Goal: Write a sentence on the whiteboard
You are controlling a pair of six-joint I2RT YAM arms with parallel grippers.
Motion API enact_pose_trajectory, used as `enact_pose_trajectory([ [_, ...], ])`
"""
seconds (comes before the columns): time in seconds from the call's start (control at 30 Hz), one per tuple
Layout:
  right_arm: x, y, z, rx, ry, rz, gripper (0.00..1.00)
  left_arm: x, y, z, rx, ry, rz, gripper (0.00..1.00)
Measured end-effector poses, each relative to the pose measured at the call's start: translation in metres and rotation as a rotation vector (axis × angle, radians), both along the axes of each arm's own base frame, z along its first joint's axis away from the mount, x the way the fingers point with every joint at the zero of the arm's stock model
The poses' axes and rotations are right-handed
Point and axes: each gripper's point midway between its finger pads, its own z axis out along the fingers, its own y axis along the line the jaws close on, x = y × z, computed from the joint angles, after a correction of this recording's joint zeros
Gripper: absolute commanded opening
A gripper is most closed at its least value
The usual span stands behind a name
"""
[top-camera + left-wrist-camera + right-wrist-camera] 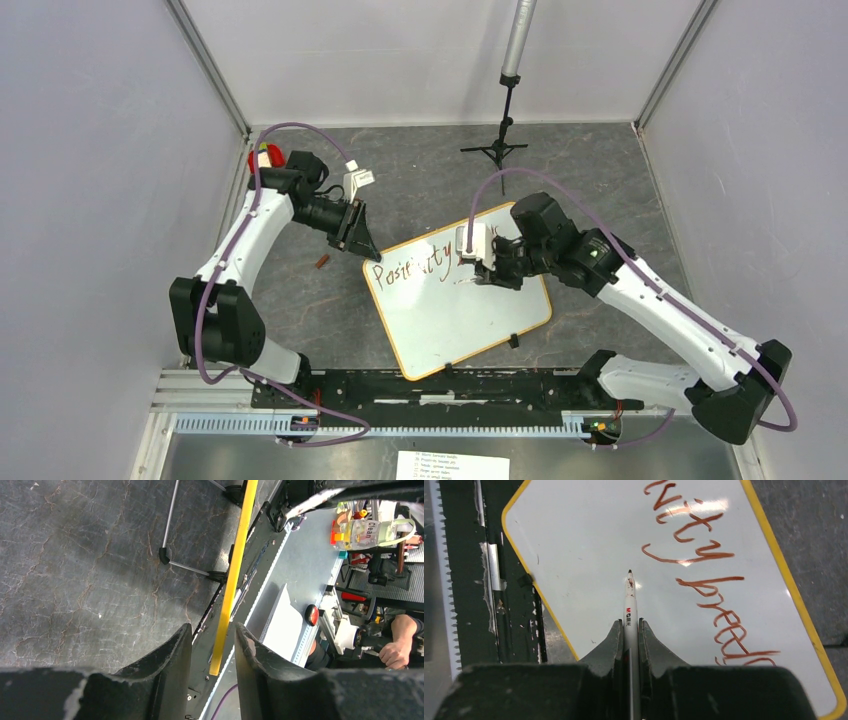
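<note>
Whiteboard [450, 320] lay tilted on table [300, 300], roughly centre. Sentence [689, 559] looked part done: "Positivity" plus "breed…" written, rest probably left to do. Right gripper [630, 626] clamped on marker [630, 605], tip over blank patch. Left gripper [213, 629] jaws apart, empty, by board's far-left corner.

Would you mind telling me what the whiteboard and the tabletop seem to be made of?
The whiteboard looks glossy, coated: lamp glare shows on it; rim perhaps yellow plastic. The tabletop looks matte dark grey, veined like stone, possibly laminate.

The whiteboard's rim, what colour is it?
Yellow; the whiteboard rim shows best in the right wrist view.
</note>
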Motion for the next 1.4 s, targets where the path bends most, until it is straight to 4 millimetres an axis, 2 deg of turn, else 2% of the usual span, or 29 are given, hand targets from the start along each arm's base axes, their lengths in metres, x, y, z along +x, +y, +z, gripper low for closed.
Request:
enact_pose_trajectory([
  [0.17, -0.016, 0.016, -0.008, 0.009, 0.001, 0.071, 0.00, -0.001, 0.000, -0.003, 0.010, 0.002, -0.002, 0.43],
  [0.33, -0.031, 0.032, -0.020, -0.013, -0.006, 0.131, 0.00, -0.002, -0.001, -0.004, 0.016, 0.002, -0.008, 0.35],
  [0.7, -0.046, 0.059, -0.036, -0.083, -0.089, 0.194, 0.00, -0.003, -0.001, -0.004, 0.015, 0.005, -0.011, 0.25],
  [0.93, -0.045, 0.062, -0.051, -0.163, -0.145, 0.179, 0.00, -0.003, -0.001, -0.004, 0.015, 0.006, -0.011, 0.23],
  [1.4, -0.030, 0.056, -0.052, -0.219, -0.223, 0.110, 0.00, -0.002, -0.001, -0.006, 0.017, 0.015, -0.011, 0.22],
])
